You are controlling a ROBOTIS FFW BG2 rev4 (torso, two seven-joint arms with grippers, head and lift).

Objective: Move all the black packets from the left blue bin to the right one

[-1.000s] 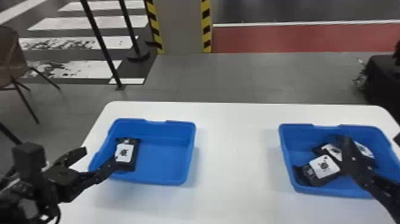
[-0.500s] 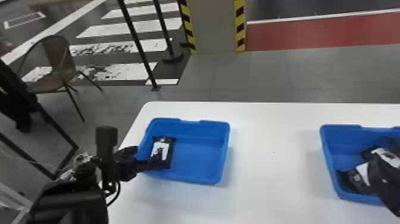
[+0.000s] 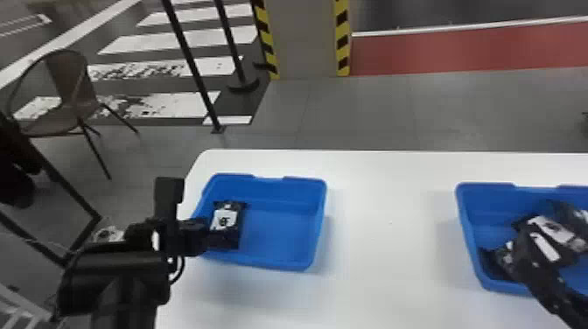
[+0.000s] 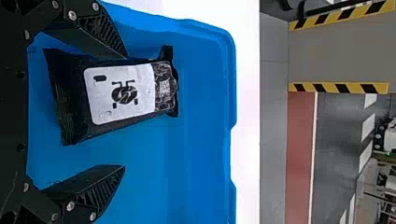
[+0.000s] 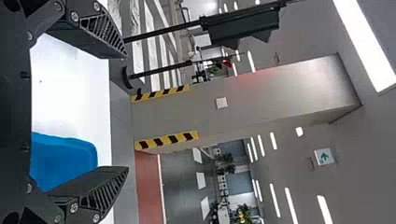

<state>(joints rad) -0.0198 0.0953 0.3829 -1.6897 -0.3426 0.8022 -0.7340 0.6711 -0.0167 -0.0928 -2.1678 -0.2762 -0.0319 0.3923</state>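
In the head view my left gripper (image 3: 192,236) is at the left side of the left blue bin (image 3: 280,266), beside a black packet (image 3: 225,223) with a white label. The left wrist view has the left gripper (image 4: 123,112) open, its fingers wide apart, the packet (image 4: 116,95) lying flat nearer one finger. Over the right blue bin (image 3: 468,236) my right gripper (image 3: 520,253) partly covers several black packets (image 3: 551,229). In the right wrist view the right gripper (image 5: 126,112) stands open with nothing between its fingers, near a corner of the right bin (image 5: 65,156).
Both bins stand on a white table (image 3: 385,262), with a gap of bare tabletop between them. Past the table are a chair (image 3: 65,100), black poles (image 3: 192,65) and a pillar (image 3: 306,39) with striped edges.
The head view has turned left, so table and bins sit farther right in it. The left gripper has come closer to the packet in the left bin.
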